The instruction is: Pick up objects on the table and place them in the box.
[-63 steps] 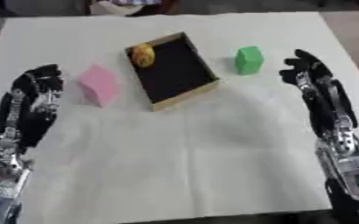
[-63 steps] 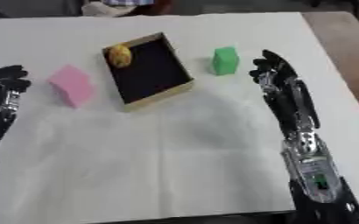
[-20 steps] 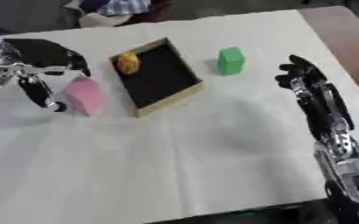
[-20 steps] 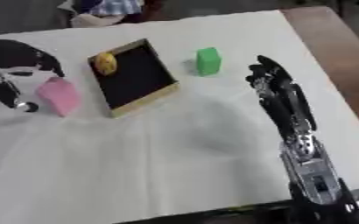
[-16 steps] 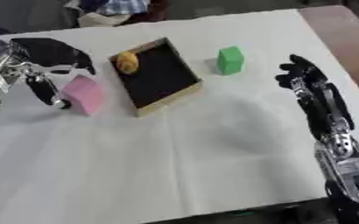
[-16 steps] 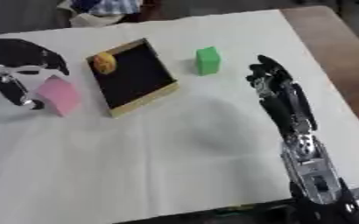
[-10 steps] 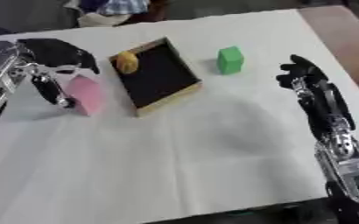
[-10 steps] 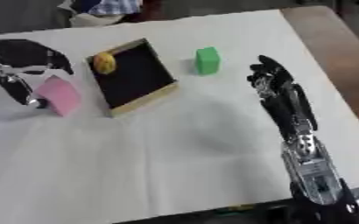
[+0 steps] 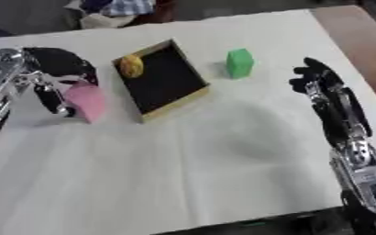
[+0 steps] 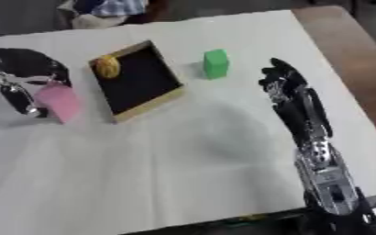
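Two robot hands flank a shallow box (image 9: 165,79) on a counter (image 9: 183,174) covered in a pale, faintly creased cloth. The box is square, with light wooden walls and a black floor, and sits askew at the far middle of the counter. A rounded yellow object (image 9: 131,65) with a rough look lies in its far left corner. At far left, the left robot hand (image 9: 53,73), black with silver joints, arches over a pink block (image 9: 87,101), its fingers curled down the block's left and far sides and its thumb beside it; the block stands on the cloth just left of the box, smooth and wedge-like. A small green block (image 9: 239,63), upright with flat matte faces, stands on the cloth just right of the box, touching nothing. The right robot hand (image 10: 291,98) lies along the right side of the counter, fingers straight and spread, pointing to the far edge, near the green block but apart from it. Brown countertop (image 10: 344,50) shows beyond the cloth's right edge. Crumpled cloth, partly checked, lies past the far edge (image 9: 115,10).
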{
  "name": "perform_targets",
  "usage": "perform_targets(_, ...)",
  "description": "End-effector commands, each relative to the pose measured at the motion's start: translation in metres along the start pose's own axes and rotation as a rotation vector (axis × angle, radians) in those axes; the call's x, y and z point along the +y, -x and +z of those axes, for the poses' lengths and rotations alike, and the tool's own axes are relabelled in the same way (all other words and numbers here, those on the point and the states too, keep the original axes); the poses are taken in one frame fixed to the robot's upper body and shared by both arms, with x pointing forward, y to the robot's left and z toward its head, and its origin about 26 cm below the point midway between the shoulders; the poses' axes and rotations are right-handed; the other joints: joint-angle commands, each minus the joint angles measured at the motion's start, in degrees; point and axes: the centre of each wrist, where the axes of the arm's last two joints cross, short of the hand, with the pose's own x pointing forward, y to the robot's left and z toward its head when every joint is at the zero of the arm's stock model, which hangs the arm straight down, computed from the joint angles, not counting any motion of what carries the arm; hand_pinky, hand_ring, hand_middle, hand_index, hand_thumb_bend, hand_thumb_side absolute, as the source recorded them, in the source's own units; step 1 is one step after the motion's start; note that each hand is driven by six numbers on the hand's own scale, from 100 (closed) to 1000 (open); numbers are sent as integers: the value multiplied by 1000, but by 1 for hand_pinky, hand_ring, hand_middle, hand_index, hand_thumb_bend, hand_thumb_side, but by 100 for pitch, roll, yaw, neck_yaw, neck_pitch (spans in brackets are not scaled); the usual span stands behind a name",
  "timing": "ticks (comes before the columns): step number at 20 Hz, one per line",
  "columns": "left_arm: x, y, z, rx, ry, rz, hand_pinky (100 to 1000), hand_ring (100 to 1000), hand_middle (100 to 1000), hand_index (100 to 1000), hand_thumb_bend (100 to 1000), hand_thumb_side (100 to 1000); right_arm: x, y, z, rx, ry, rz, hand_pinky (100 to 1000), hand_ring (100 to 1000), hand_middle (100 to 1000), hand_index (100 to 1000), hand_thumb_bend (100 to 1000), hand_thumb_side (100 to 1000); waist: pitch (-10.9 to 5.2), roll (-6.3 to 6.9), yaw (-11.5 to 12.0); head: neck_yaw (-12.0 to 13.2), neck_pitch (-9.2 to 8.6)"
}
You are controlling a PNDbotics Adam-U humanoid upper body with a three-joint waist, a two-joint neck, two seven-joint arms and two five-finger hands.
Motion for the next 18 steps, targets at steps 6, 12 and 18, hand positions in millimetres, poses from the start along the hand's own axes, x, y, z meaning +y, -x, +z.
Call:
perform_targets(6, 22, 10, 23, 36, -48, -31, 742, 612, 550, 655, 458, 132, -4, -4, -2, -16, 4, 12, 780, 738, 758, 901, 100, 684, -170, -11, 12, -33, -12)
perform_targets(12, 54, 7, 46, 48, -173, -58, 741, 608, 543, 644, 435, 119, -4, -3, -2, -13, 5, 14, 780, 737, 758, 901, 100, 683, -180, -5, 13, -60, -12)
perform_targets(18, 96, -7, 41, 23, -264, -93, 743, 622, 558, 656, 432, 109, -3, -3, -1, -10, 1, 11, 780, 737, 757, 901, 100, 685, -201, -16, 2, -55, -12)
